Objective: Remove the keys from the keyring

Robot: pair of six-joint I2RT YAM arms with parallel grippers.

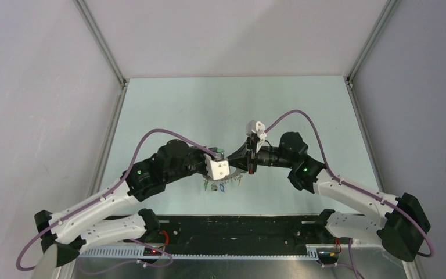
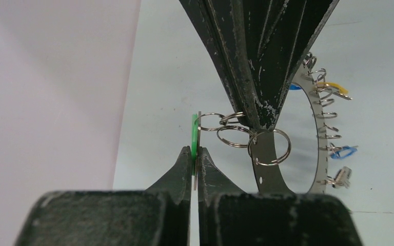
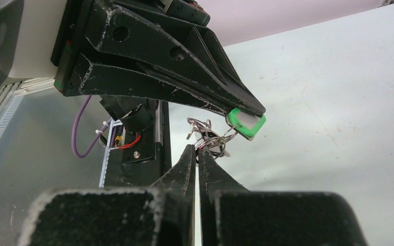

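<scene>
The keyring (image 2: pixel 264 169) is a wide flat grey metal ring, held up in the air between my two grippers. Small split rings (image 2: pixel 231 134) link it to a green-tagged key (image 2: pixel 194 134). My left gripper (image 2: pixel 196 152) is shut on that green-tagged key. My right gripper (image 3: pixel 197 149) is shut on the keyring's band; its fingers (image 2: pixel 259 77) come down from the top of the left wrist view. The right wrist view shows the green tag (image 3: pixel 246 123) in the left gripper's tips. More keys hang on the ring's far side: yellow (image 2: pixel 333 87), blue (image 2: pixel 343 152), silver (image 2: pixel 341 177). In the top view the left gripper (image 1: pixel 223 156) and right gripper (image 1: pixel 236 162) meet above the hanging keys (image 1: pixel 219 185).
The pale green table (image 1: pixel 232 110) lies below, with white walls on three sides. A black rail (image 1: pixel 238 229) with the arm bases runs along the near edge.
</scene>
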